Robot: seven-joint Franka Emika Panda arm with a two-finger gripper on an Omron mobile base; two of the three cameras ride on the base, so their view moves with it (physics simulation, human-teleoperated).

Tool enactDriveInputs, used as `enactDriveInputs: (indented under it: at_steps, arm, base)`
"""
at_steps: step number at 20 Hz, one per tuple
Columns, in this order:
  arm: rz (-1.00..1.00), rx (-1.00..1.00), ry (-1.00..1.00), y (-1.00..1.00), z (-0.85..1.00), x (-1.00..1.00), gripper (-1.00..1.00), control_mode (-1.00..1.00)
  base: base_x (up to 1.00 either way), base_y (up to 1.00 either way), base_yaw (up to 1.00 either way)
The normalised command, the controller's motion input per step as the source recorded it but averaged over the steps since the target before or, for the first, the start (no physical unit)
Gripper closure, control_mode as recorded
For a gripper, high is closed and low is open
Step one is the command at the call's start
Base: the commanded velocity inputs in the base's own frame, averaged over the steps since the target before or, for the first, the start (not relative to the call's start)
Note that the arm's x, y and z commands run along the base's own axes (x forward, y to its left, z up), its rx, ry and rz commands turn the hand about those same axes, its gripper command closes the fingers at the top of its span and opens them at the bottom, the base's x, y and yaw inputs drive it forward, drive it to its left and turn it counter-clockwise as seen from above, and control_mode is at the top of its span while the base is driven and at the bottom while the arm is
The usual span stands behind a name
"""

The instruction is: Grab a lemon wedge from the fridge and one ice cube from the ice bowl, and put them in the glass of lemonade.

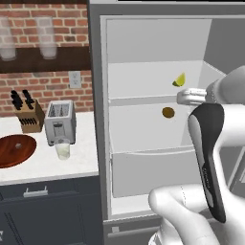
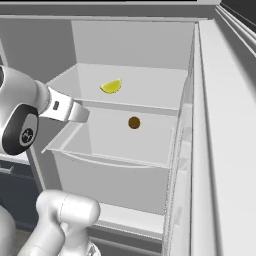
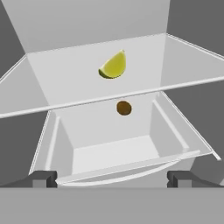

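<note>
The fridge (image 1: 103,119) stands open, and the lemon wedge (image 3: 113,65) lies on its upper white shelf, above and just left of a round brownish item (image 3: 124,107) on the shelf below. The fingers (image 3: 112,178) are spread wide and hold nothing — they hang in front of the fridge, well short of the wedge.

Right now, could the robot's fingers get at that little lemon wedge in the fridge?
Probably yes. The fridge stands open, the lemon wedge lies alone on its shelf, and the open fingers face it with nothing between; the brown round item sits lower.
</note>
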Motion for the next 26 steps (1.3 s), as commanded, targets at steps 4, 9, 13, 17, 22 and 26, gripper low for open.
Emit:
enactDriveInputs:
  at_steps: [4,9,13,17,22,26]
  arm:
    - [-0.01,0.0,-0.05,0.0,0.0,0.15,-1.0,-1.0]
    - [-0.02,0.0,-0.13,0.0,0.0,0.32,-1.0,-1.0]
    - [-0.02,0.0,-0.02,0.0,0.05,0.3,-1.0,-1.0]
    - [-0.04,0.0,0.02,0.0,0.1,0.31,-1.0,-1.0]
    - [-0.03,0.0,0.08,0.0,0.03,0.35,-1.0,-1.0]
    - [0.0,0.0,0.08,0.0,0.0,0.31,-1.0,-1.0]
  base:
    - [0.0,0.0,0.0]
    - [0.0,0.0,0.0]
    - [0.0,0.0,0.0]
    - [0.0,0.0,0.0]
    - [0.0,0.0,0.0]
    - [0.0,0.0,0.0]
